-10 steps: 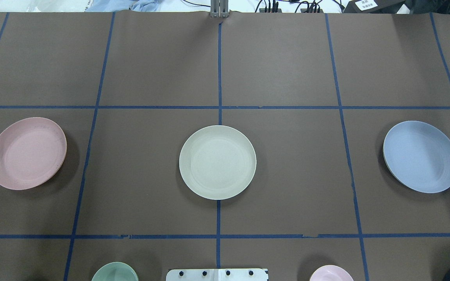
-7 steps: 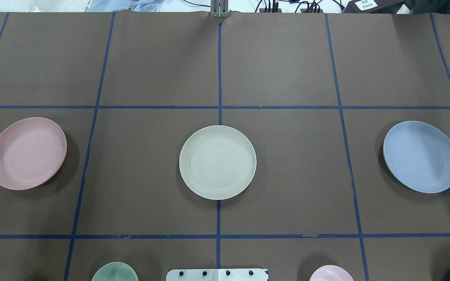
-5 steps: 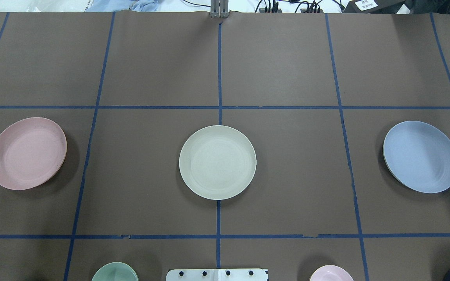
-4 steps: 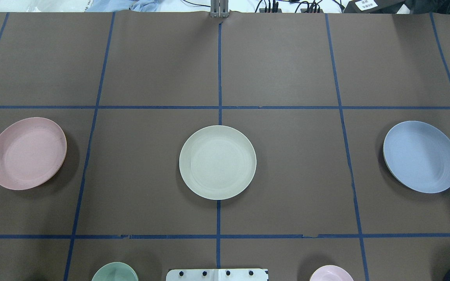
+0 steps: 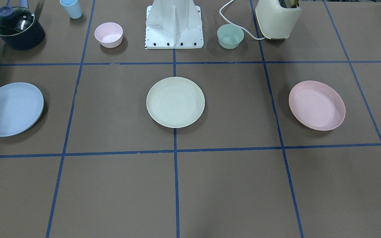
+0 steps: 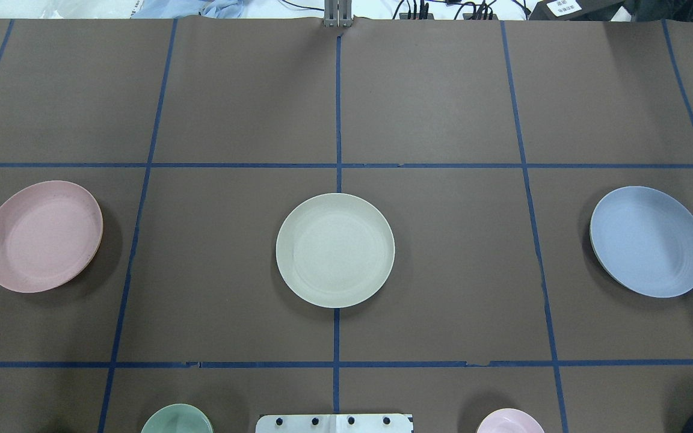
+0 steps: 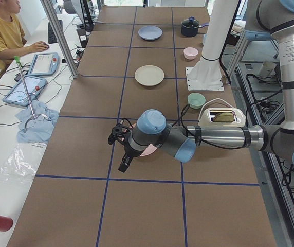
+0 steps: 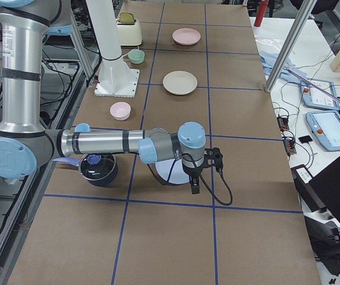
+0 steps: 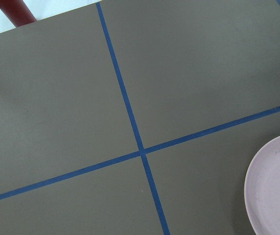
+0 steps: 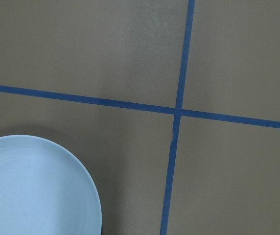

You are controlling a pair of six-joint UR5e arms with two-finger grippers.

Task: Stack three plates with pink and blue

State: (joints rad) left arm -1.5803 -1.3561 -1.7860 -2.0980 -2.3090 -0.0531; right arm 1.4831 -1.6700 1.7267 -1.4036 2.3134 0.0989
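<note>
From the front, the white plate [image 5: 175, 102] sits in the middle of the surface [image 5: 230, 185]. The blue plate [image 5: 11, 109] is on the robot's right and the pink plate [image 5: 317, 105] on its left, all well apart.

From above, no arm shows.

From the left end, the left fingers [image 7: 123, 163] hang near the pink plate, and the arm hides most of it.

From the right end, the right fingers [image 8: 194, 185] hang near the blue plate.

Both pairs are apart.

Each wrist camera sees only a cut-off edge of its plate, off to one side.
</note>
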